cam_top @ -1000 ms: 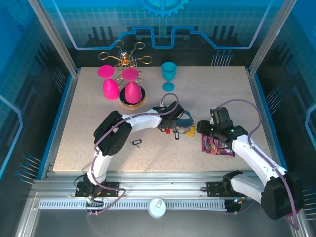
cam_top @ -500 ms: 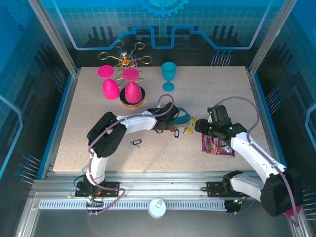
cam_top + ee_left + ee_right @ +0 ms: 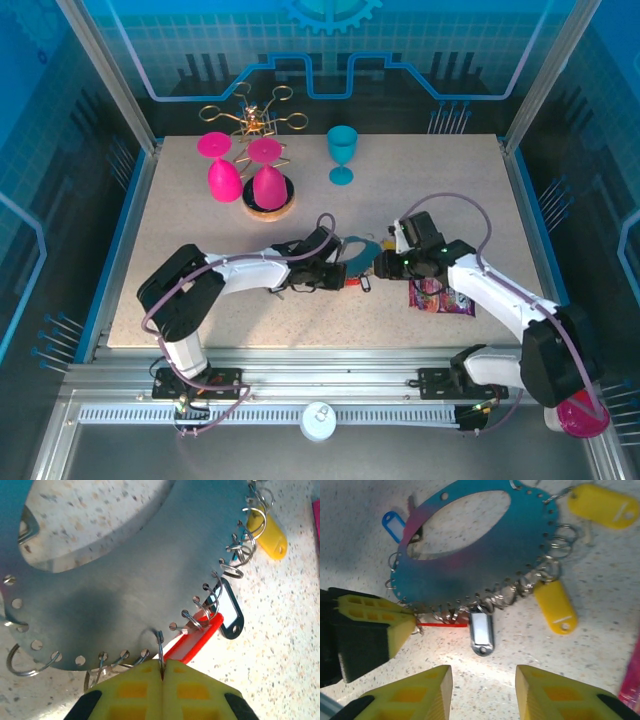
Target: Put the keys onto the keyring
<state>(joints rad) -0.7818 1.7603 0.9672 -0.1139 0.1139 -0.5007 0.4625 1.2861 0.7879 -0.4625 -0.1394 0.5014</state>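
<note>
teal keyring [image 3: 470,575], yellow tag [image 3: 556,607], black tag [image 3: 482,632]

Bright, blue-tinted, foreground perhaps slightly soft

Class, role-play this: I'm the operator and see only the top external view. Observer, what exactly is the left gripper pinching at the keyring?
Observer: The left gripper is shut on a small wire ring hanging from the rim of the keyring.
Operator: Is the right gripper holding anything?
Observer: No, the right gripper is open and empty.
Operator: Which tag lies nearest it?
Observer: A dark-framed tag with a white window, just below the keyring in the right wrist view.
</note>
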